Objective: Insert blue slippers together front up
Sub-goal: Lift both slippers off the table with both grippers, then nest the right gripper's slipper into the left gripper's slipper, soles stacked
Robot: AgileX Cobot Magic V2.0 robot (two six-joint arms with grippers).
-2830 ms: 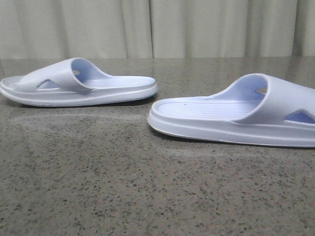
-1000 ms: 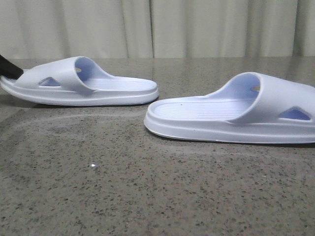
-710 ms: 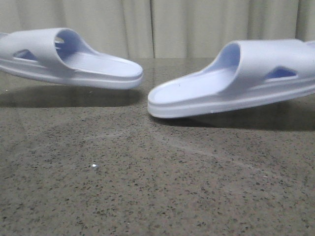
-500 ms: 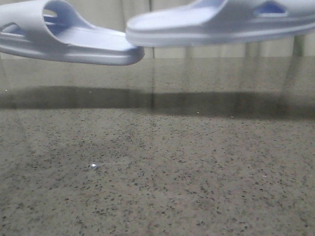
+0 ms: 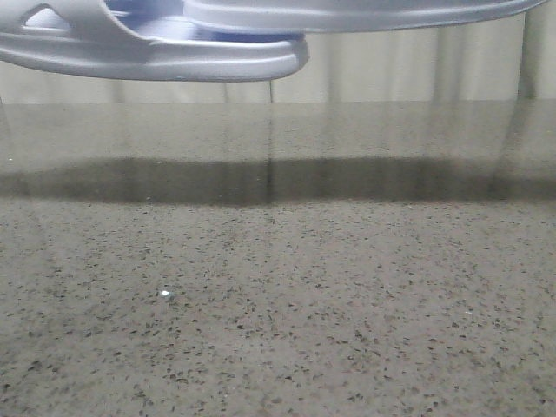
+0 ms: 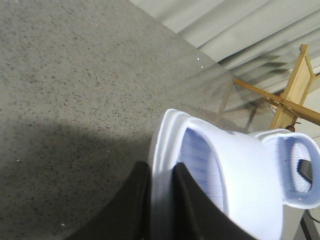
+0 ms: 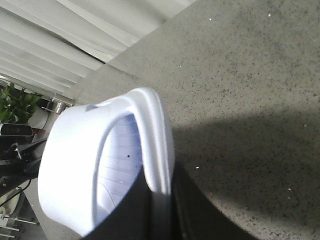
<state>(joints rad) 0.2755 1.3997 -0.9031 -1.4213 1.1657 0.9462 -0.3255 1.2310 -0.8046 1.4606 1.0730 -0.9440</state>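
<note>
Both pale lavender-blue slippers hang in the air at the top of the front view. The left slipper [image 5: 174, 52] lies below. The right slipper [image 5: 347, 13] overlaps it from above, its end reaching in over the left one's footbed. My left gripper [image 6: 161, 200] is shut on the sole edge of the left slipper [image 6: 235, 175]. My right gripper [image 7: 160, 210] is shut on the sole edge of the right slipper [image 7: 95, 165]. Neither gripper shows in the front view.
The speckled grey stone table [image 5: 278, 287] lies below, with the slippers' long shadow across it. Pale curtains hang behind. A wooden frame [image 6: 295, 95] stands past the table's far edge in the left wrist view. A green plant [image 7: 17, 105] stands beyond the table in the right wrist view.
Both slippers have been gripped and lifted off the table. They have moved towards each other, and the right one now overlaps the left from above.
</note>
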